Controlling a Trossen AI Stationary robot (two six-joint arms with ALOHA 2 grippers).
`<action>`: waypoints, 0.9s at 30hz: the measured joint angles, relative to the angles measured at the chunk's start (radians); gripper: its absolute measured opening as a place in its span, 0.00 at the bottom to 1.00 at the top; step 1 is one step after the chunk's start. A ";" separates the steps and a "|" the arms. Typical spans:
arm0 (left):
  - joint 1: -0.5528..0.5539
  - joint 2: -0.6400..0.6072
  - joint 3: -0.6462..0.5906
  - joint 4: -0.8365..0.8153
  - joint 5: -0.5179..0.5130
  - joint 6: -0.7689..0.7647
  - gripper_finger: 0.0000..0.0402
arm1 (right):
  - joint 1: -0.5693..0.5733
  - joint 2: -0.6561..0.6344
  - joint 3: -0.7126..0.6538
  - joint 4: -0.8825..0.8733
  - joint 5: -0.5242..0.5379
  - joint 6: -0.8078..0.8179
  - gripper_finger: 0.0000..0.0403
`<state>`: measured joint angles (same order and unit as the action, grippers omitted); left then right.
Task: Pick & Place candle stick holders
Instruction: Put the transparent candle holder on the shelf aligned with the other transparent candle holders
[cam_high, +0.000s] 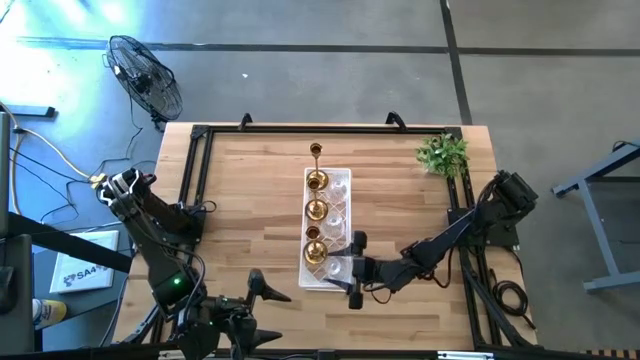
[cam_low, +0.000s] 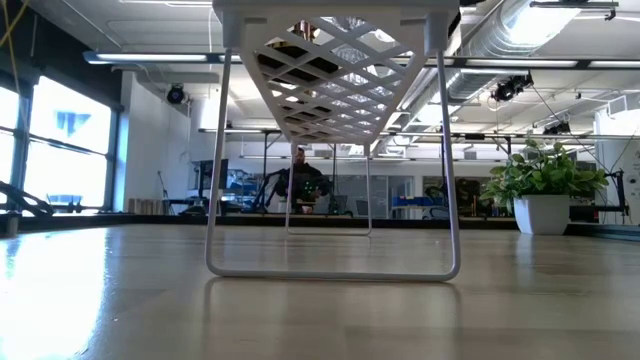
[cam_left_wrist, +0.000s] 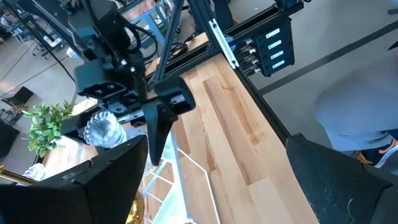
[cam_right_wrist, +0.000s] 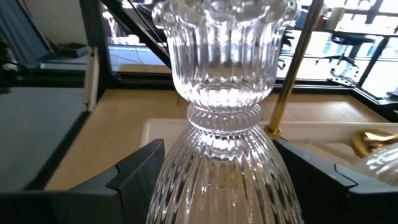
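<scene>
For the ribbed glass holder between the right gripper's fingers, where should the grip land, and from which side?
On the glass candle stick holder, aim at the narrow beaded waist between cup and flared base. It stands upright on the white lattice tray, so the right gripper should come in level from the tray's right side, one finger on each side.

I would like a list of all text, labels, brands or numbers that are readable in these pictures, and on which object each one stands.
"SA4": partly readable, on a white sheet or box on a side table beside the table's left edge; the rest of its print is too small to read.
White labels on the black box fixed to the table frame, left wrist view: too small to read.
Candle stick holders, tray, both arms: no text visible.
</scene>
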<state>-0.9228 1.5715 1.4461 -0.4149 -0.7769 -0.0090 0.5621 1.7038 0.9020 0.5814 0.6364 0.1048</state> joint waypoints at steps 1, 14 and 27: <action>0.000 0.000 0.000 -0.001 0.000 0.000 0.94 | 0.000 0.004 0.000 -0.001 0.012 0.000 0.68; 0.000 0.000 0.000 -0.004 0.002 0.000 0.94 | -0.013 0.032 0.000 0.018 -0.015 0.000 0.68; 0.000 0.001 0.000 -0.007 0.002 0.000 0.94 | -0.052 0.032 0.000 0.008 -0.129 0.052 0.71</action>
<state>-0.9226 1.5722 1.4462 -0.4219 -0.7750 -0.0093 0.5106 1.7355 0.9024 0.5891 0.5071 0.1566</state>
